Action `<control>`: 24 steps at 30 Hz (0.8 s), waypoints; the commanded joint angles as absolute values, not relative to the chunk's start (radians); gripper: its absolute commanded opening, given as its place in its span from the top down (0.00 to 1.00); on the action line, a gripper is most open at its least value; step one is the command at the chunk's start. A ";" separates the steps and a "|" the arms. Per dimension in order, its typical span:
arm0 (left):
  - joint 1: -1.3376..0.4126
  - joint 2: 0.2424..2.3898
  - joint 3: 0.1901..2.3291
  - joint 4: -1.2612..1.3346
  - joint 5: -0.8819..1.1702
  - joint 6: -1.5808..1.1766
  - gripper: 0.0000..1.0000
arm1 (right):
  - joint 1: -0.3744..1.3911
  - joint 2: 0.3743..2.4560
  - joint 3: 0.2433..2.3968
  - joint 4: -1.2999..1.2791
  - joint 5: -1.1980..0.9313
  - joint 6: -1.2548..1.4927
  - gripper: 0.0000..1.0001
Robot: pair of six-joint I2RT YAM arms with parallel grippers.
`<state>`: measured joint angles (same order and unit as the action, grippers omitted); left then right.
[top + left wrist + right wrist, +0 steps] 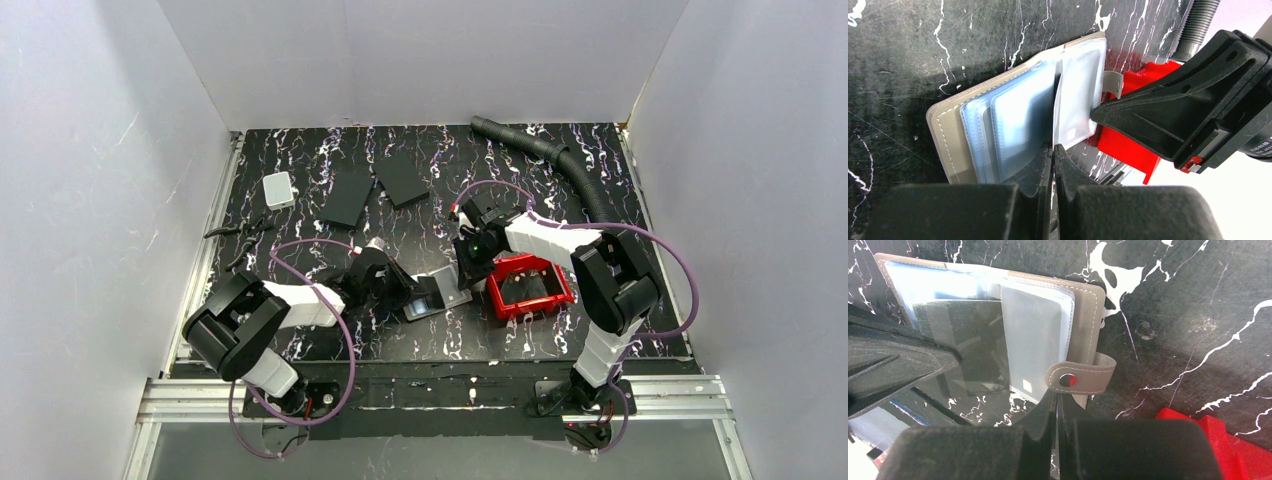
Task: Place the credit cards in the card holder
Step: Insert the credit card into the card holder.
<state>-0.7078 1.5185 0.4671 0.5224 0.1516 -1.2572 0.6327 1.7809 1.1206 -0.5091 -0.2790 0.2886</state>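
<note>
Taupe card holder [440, 295] open, L pincer [1053, 150] clamped on sleeve [1074, 95], R pincer [1056, 400] closed at edge, red tray [498, 292] adj

Open card holder [1013, 110], red tray [1128, 145] behind

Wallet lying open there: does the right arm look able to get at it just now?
Probably yes. The right pincer sits at the edge of the wallet, beside its snap tab, with nothing between. The left pincer is at the clear sleeves on the other side, and the red tray lies aside.
</note>
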 commanded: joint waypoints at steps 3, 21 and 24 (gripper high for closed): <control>-0.680 1.536 0.477 0.484 0.200 -1.246 1.00 | 0.652 1.786 1.117 -0.497 -0.294 0.285 0.94; -0.641 1.588 0.518 0.544 0.290 -1.144 1.00 | 0.658 1.802 1.131 -0.497 -0.296 0.279 0.95; -0.641 1.597 0.506 0.577 0.289 -1.158 1.00 | 0.659 1.799 1.128 -0.497 -0.297 0.279 0.95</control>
